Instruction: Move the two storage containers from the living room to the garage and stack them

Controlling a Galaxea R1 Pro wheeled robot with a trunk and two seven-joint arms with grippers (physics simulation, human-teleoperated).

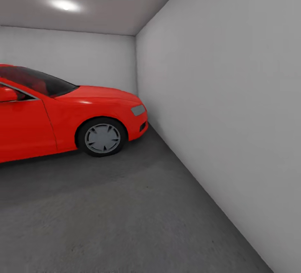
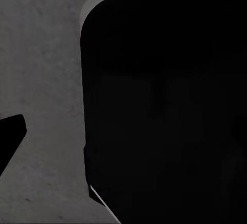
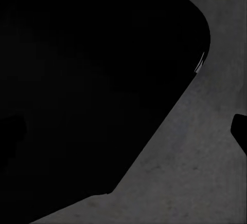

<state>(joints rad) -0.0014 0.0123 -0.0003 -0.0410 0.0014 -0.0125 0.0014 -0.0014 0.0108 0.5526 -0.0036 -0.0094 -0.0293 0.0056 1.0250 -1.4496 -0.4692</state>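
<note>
We stand in the garage: red car (image 1: 62,114) at left, bare concrete floor (image 1: 138,218) ahead. No containers here. Can't tell either gripper's state.

The robot's body (image 2: 164,111) is black, a smooth panel with rounded corners and pale edges.

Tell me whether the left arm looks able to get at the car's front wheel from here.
Probably not: the front wheel sits well across the concrete floor, and the left wrist view looks down at floor beside a large dark body.
</note>
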